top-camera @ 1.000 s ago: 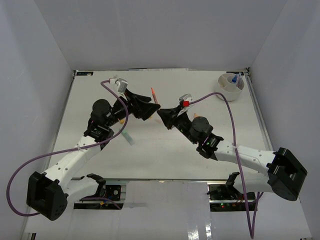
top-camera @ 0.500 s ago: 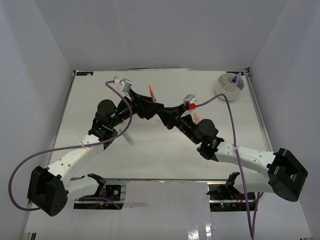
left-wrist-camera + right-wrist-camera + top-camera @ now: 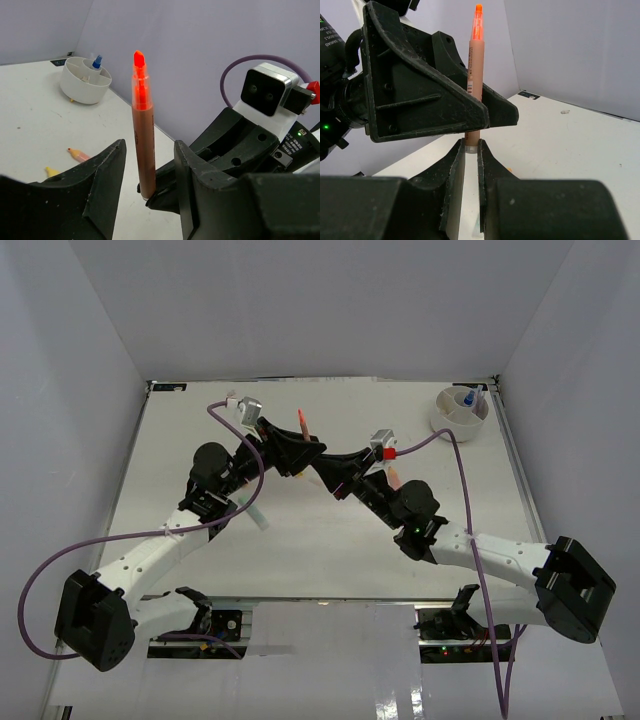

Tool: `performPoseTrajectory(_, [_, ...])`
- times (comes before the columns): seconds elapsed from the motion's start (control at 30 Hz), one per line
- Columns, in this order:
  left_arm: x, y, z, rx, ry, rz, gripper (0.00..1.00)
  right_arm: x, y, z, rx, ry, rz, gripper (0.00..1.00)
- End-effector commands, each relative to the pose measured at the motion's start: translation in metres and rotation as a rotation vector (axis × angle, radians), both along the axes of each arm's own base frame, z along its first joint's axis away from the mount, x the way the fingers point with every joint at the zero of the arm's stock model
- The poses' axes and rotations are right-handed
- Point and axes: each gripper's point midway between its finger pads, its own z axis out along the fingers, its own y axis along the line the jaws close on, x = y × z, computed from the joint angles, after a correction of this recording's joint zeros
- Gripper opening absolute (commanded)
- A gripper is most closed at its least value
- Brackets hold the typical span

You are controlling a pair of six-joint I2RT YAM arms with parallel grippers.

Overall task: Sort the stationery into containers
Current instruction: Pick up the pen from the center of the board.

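Observation:
An orange highlighter (image 3: 143, 140) stands upright between both grippers above the middle of the table; it also shows in the top view (image 3: 303, 426) and the right wrist view (image 3: 475, 65). My right gripper (image 3: 471, 146) is shut on its lower end. My left gripper (image 3: 150, 150) is open, its jaws on either side of the barrel with gaps on both sides. In the top view the left gripper (image 3: 303, 452) and right gripper (image 3: 324, 466) meet tip to tip. The white divided tub (image 3: 460, 416) sits at the far right corner with a blue-capped bottle (image 3: 468, 397) in it.
A pale green pen (image 3: 258, 514) lies on the table under the left arm. A pink pen (image 3: 395, 478) lies beside the right arm, and it shows with a small yellow piece (image 3: 50, 171) in the left wrist view (image 3: 77, 154). Purple cables loop over both arms.
The two grippers still meet at the orange highlighter. The left arm has shifted slightly right; the right gripper is still at the pen's lower end.

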Motion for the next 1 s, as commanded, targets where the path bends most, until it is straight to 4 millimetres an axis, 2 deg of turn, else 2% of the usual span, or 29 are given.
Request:
performPoseTrajectory(0.0, [-0.009, -0.001, 0.006, -0.021, -0.021, -0.031, 0.54, -0.002, -0.005, 0.019, 0.072, -0.040, -0.005, 0.08])
performPoseTrajectory(0.13, [-0.011, -0.001, 0.005, -0.023, -0.020, -0.035, 0.57, -0.002, -0.004, 0.019, 0.081, -0.037, -0.001, 0.08])
performPoseTrajectory(0.3, [-0.012, -0.001, 0.005, -0.026, -0.025, -0.040, 0.51, -0.002, -0.003, 0.020, 0.093, -0.035, 0.005, 0.08])
performPoseTrajectory(0.57, [-0.013, 0.000, 0.009, -0.030, -0.045, -0.035, 0.24, -0.003, -0.001, 0.017, 0.091, -0.025, 0.016, 0.08])
performPoseTrajectory(0.6, [-0.013, 0.000, 0.008, -0.029, -0.045, -0.033, 0.17, -0.003, -0.001, 0.015, 0.090, -0.021, 0.016, 0.08])
performPoseTrajectory(0.77, [-0.014, -0.001, 0.009, -0.024, -0.049, -0.041, 0.05, -0.003, 0.000, 0.011, 0.078, -0.008, 0.017, 0.08])
performPoseTrajectory(0.83, [-0.012, 0.001, 0.008, -0.018, -0.049, -0.028, 0.04, -0.003, -0.001, 0.009, 0.070, -0.003, 0.015, 0.20])
performPoseTrajectory(0.87, [-0.012, 0.002, 0.008, -0.014, -0.050, -0.022, 0.04, -0.001, -0.001, 0.005, 0.052, 0.004, 0.008, 0.24])
performPoseTrajectory(0.9, [-0.011, 0.002, 0.006, -0.007, -0.040, -0.015, 0.04, 0.000, -0.002, 0.001, 0.041, 0.011, -0.001, 0.34])
performPoseTrajectory(0.97, [-0.006, 0.006, 0.005, 0.009, -0.048, 0.024, 0.04, 0.002, -0.005, -0.011, -0.004, 0.027, -0.018, 0.42])
